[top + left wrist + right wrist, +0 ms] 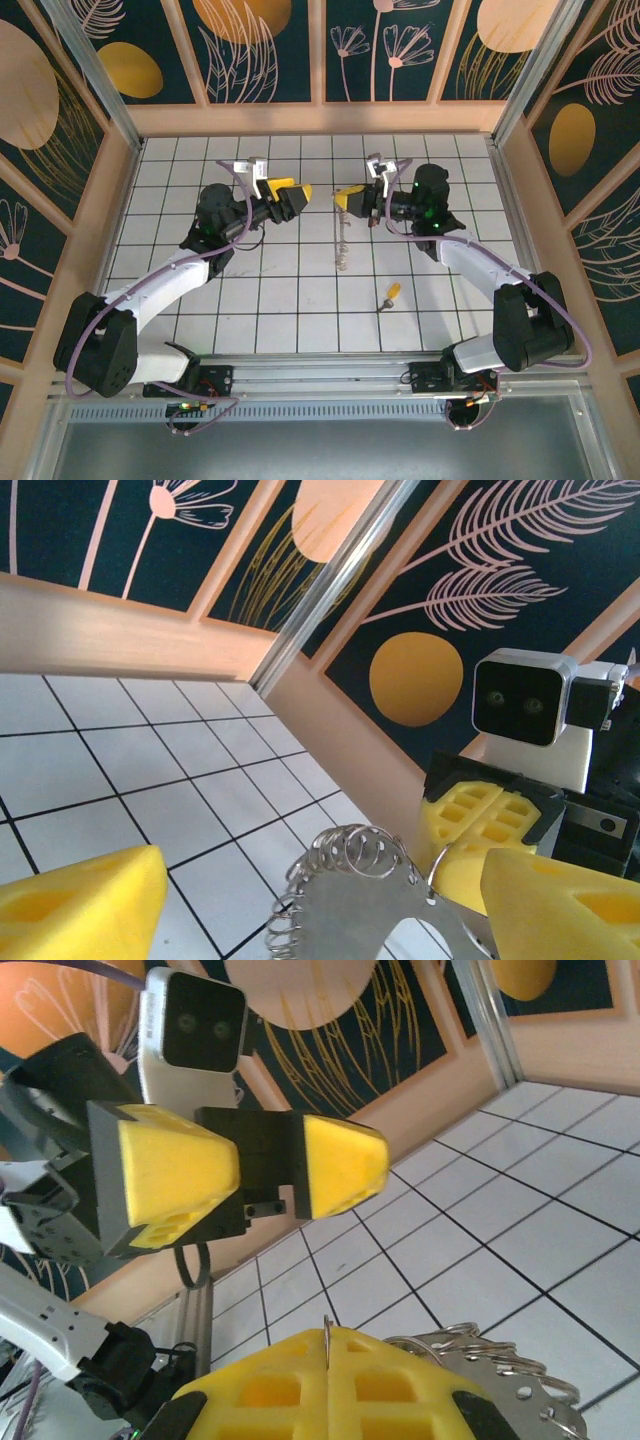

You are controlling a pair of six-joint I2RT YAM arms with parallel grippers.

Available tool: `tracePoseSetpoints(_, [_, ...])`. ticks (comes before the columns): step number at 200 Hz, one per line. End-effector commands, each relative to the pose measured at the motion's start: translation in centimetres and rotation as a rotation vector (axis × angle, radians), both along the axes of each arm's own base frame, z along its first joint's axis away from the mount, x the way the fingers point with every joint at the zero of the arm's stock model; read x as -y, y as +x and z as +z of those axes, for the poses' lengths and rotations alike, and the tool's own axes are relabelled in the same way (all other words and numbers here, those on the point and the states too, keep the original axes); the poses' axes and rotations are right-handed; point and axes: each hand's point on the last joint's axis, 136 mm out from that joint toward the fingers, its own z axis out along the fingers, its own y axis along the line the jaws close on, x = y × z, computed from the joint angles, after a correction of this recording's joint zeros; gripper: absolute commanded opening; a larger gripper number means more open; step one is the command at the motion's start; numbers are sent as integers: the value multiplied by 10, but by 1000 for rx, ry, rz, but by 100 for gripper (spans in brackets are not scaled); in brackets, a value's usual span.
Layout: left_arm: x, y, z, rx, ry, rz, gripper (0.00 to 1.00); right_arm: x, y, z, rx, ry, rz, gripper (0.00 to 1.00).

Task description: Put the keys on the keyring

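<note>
White tiled floor (260, 300), key (390, 296) apart from right end effector (347, 201) clenched on keyring (343, 245); left end effector (297, 195) released.

white tiled table (270, 300) ringed by dark floral wall panels (350, 45) in peach frames.

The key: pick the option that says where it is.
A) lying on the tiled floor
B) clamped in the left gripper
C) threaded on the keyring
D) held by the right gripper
A: the key lies on the white tiles, apart from the keyring hanging from the right gripper.
</note>
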Motion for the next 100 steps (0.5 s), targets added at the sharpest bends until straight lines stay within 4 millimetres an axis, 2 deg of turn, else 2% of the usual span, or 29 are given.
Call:
tracePoseSetpoints(1, [1,-6,30,85,-42,-39,81,1,-13,17,72,57,87,0])
tracePoseSetpoints(16, [10,-17,31,125,-47,-128,75,0,-15,14,66,57,112,0])
tracePoseSetpoints(28, [19,-24,32,137,-56,-207,66,-1,-17,13,61,60,133,0])
tracePoseSetpoints(52, [30,-29,26,139,-63,-303,53,-2,-18,9,52,67,147,0])
tracePoseSetpoints(100, [37,-37,19,157,-86,-395,46,-1,-9,2,29,83,121,0])
